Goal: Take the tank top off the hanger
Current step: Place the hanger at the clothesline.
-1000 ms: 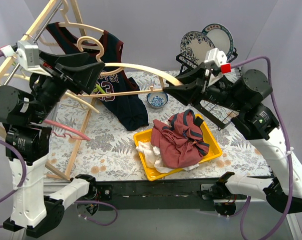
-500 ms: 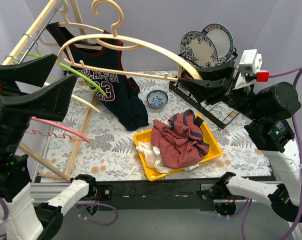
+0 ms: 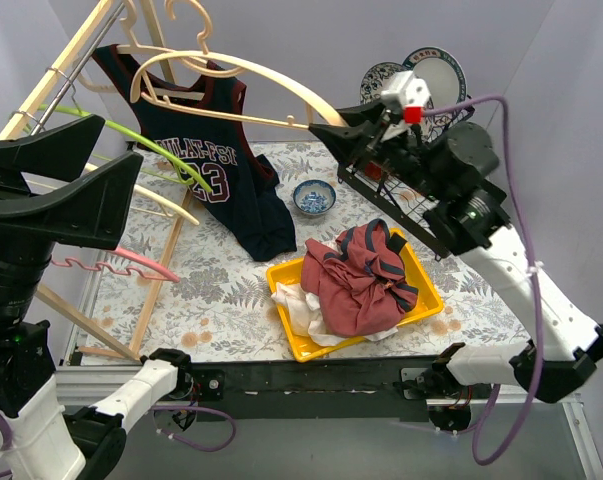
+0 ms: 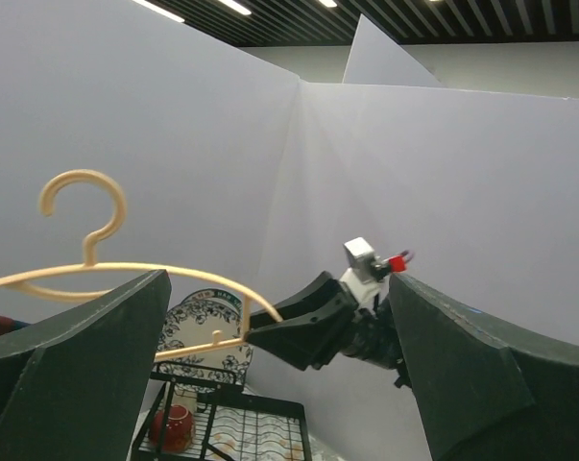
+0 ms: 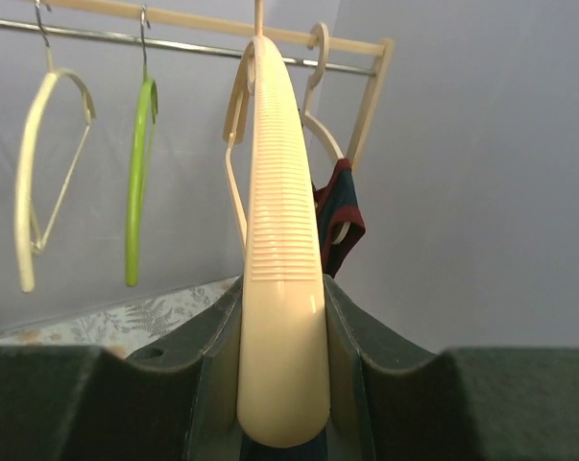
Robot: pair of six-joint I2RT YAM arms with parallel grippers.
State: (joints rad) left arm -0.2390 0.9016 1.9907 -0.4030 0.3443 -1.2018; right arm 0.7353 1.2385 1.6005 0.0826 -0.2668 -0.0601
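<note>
Since my right gripper [image 3: 326, 130] is clamped on one end of the cream hanger [image 3: 271, 85], its long axis runs leftward from me toward the rack [image 3: 51, 72] — and the tank top [image 3: 216, 165] hangs behind it, on another hanger, between my two grippers. No strap's on the hanger I hold. My left gripper [image 3: 123, 148] is spread wide, holding nothing, and looks nearer. Writing: a white 23 — the arched lettering above it I can't read.

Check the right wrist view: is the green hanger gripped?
No, the right gripper clamps the cream hanger; the green hanger hangs on the rail.
</note>
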